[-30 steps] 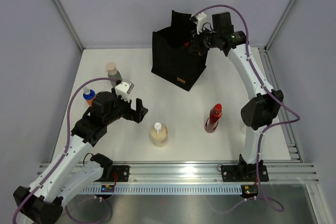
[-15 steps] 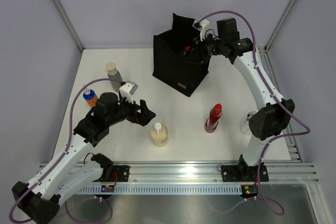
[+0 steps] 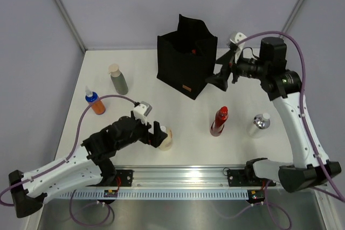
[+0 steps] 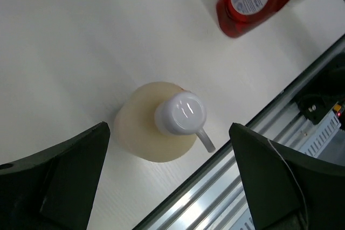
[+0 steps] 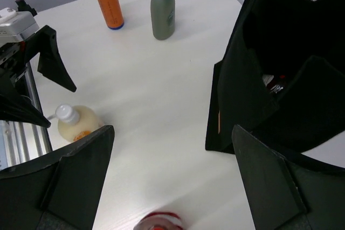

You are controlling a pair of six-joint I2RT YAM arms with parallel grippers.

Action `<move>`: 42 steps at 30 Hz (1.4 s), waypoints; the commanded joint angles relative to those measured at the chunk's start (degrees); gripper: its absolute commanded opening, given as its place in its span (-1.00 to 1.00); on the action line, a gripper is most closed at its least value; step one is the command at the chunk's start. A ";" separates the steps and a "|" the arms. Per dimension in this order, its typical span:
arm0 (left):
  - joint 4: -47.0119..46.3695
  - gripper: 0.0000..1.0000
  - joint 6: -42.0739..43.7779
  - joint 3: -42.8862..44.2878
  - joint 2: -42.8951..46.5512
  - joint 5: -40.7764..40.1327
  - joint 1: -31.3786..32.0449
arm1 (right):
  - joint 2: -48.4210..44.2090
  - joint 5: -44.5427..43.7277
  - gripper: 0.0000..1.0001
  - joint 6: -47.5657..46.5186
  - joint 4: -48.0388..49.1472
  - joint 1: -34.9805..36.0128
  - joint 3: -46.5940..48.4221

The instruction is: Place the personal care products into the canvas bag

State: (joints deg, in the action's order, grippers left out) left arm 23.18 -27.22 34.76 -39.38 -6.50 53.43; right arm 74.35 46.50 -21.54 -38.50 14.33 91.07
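Left jaws gape wide over the beige bottle [image 4: 143, 138]; right jaws hang wide, empty, beside the canvas bag [image 3: 180, 65].

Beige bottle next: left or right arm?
Left. The left gripper is open right at the beige bottle, which sits centred between its fingers in the wrist view. The right gripper is open and empty beside the bag, well away from that bottle.
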 commanded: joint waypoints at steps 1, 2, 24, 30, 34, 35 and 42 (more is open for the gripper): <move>-11.46 0.98 3.66 -4.17 2.02 -4.65 5.53 | -5.69 8.16 0.99 -5.52 2.47 -4.39 -9.03; -12.45 0.98 3.93 -5.40 2.20 -7.79 6.59 | -7.79 8.95 0.99 -6.31 2.03 -5.09 -10.11; -33.45 0.18 0.41 -16.57 -15.13 -29.79 14.33 | -22.58 14.14 0.99 -4.83 5.09 -12.92 -30.07; -31.10 -1.00 2.52 -14.22 -9.85 -30.24 14.33 | -22.58 14.58 0.99 -4.39 6.33 -13.89 -31.83; -29.51 -1.00 12.60 -3.59 -6.85 -28.75 12.32 | -22.58 14.93 0.99 -4.13 6.95 -13.80 -33.41; -29.16 -1.00 14.20 -0.52 -7.55 -25.35 10.75 | -22.58 14.93 0.99 -4.12 7.12 -13.80 -33.67; -25.47 -1.00 17.64 31.46 -27.31 -2.22 -10.26 | -22.84 14.32 0.99 -3.95 8.09 -16.61 -35.16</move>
State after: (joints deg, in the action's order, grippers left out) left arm 7.68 -12.95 51.64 -60.25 -19.25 48.69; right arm 52.27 59.68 -25.78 -33.54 -1.65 56.27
